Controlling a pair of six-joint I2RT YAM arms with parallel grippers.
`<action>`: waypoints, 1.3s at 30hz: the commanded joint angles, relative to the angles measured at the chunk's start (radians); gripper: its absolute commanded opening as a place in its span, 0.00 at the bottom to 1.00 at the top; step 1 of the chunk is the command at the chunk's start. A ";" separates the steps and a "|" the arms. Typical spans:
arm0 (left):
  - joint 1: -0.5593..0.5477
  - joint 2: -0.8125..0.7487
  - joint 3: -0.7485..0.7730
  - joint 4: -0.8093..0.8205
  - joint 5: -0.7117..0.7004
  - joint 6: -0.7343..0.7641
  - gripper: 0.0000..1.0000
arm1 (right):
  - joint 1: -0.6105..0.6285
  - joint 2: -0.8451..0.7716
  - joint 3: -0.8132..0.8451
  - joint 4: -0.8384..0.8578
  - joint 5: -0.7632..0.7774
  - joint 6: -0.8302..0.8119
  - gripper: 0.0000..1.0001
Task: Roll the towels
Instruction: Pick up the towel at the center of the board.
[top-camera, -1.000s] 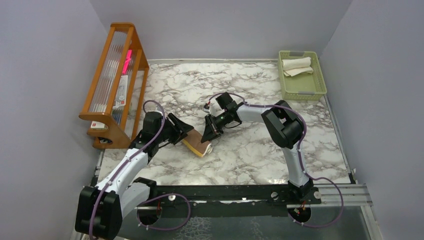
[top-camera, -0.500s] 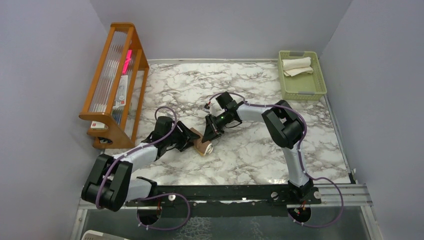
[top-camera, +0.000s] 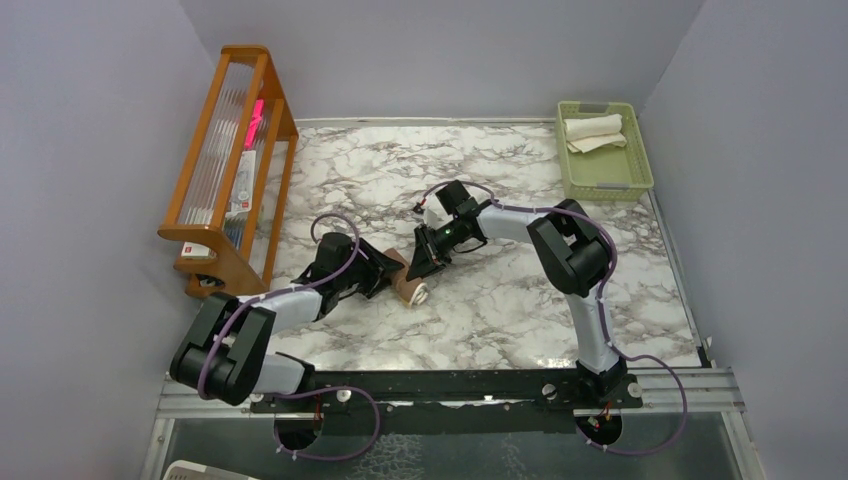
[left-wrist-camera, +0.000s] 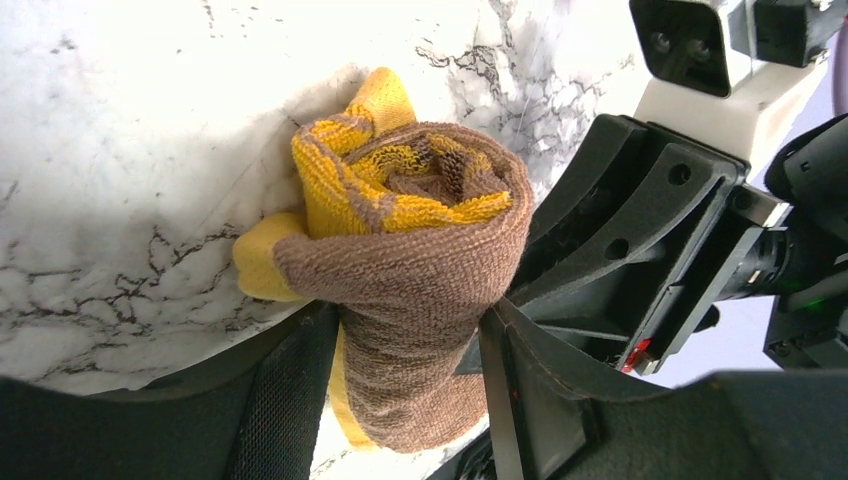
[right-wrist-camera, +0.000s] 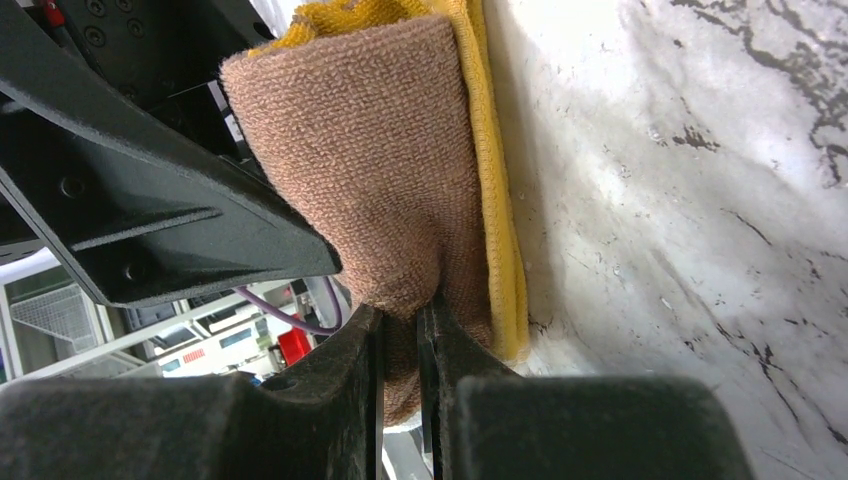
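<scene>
The left gripper (left-wrist-camera: 405, 340) is clamped around the brown-and-mustard cloth towel roll (left-wrist-camera: 420, 230), one finger on each flank. The right gripper (right-wrist-camera: 400, 330), its fingers nearly together, pinches a fold of the roll's brown outer layer. The roll lies on the white marble-patterned table (top-camera: 500, 300), left of centre. Its long axis runs diagonally and its free end points towards the near right. In the far right corner, the pale green plastic basket (top-camera: 632, 165) holds a cream-white cloth towel (top-camera: 595, 128), bundled up.
</scene>
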 joint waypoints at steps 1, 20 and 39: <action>-0.005 -0.071 -0.036 0.094 -0.146 -0.075 0.56 | 0.012 0.003 -0.006 -0.042 0.059 -0.037 0.01; -0.100 0.088 -0.008 0.172 -0.198 -0.107 0.66 | 0.012 -0.015 0.021 -0.058 0.045 -0.060 0.01; -0.026 0.031 0.204 0.174 -0.078 0.288 0.32 | -0.080 -0.370 -0.137 0.095 0.112 -0.151 0.81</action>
